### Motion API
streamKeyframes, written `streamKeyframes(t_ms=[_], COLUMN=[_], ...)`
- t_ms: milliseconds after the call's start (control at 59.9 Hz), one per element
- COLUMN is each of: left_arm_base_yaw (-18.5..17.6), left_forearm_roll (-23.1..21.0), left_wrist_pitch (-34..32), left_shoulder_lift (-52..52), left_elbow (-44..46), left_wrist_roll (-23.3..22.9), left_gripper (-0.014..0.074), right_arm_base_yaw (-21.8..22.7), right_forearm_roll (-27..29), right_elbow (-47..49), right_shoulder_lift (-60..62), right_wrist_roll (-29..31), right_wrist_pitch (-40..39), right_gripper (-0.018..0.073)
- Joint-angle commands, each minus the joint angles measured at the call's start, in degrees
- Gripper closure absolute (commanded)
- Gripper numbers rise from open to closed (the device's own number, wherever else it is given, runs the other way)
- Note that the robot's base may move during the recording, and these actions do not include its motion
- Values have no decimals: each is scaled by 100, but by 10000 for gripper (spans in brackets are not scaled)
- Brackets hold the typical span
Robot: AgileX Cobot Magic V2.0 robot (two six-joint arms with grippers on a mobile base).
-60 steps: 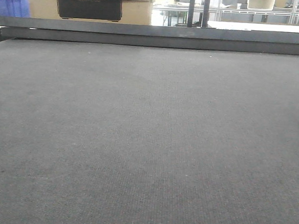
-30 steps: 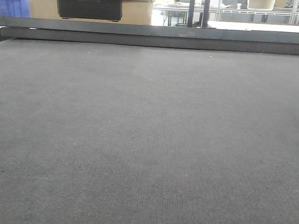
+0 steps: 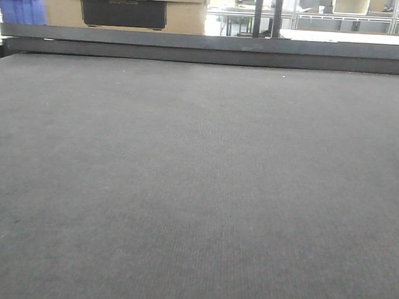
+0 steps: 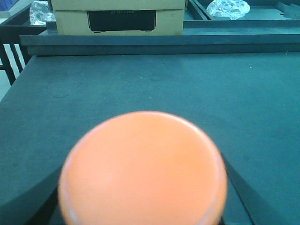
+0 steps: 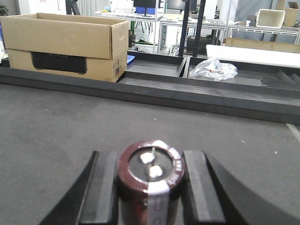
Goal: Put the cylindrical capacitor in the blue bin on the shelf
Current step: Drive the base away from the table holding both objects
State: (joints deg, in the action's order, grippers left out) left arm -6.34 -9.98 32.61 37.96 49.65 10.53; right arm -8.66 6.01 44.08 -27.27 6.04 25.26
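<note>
In the right wrist view the cylindrical capacitor (image 5: 150, 174), dark brown with a grey stripe and two metal terminals on top, stands upright between the black fingers (image 5: 105, 187) of my right gripper (image 5: 150, 161), which is shut on it above the grey table mat (image 5: 56, 122). In the left wrist view a blurred orange round object (image 4: 143, 168) fills the space between the jaws of my left gripper (image 4: 143, 197), which is shut on it. Neither gripper shows in the front view. The shelf is out of view.
A raised dark rail (image 3: 213, 49) runs along the mat's far edge. Behind it stand a cardboard box (image 3: 124, 0) and a blue crate (image 3: 18, 7) at the far left. A crumpled plastic bag (image 5: 213, 69) lies beyond the rail on the right.
In the front view the box and the background have slid slightly to the right. Nothing on the mat itself has changed.
</note>
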Motion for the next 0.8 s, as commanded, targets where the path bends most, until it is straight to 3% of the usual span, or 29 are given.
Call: streamKeyframes(t_ms=[0, 784], left_arm_base_yaw=[-38, -38], left_forearm_roll=[-43, -43], left_wrist_pitch=[-69, -69], left_shoulder_lift=[-38, -38], left_elbow=[35, 35], left_wrist_roll=[24, 24], left_gripper=[707, 707], right_arm_base_yaw=[1, 1], right_forearm_roll=[-29, -29], right_elbow=[30, 30], right_shoulder_lift=[22, 57], right_wrist_roll=[21, 21], right_wrist_pitch=[-132, -131], right_gripper=[682, 682])
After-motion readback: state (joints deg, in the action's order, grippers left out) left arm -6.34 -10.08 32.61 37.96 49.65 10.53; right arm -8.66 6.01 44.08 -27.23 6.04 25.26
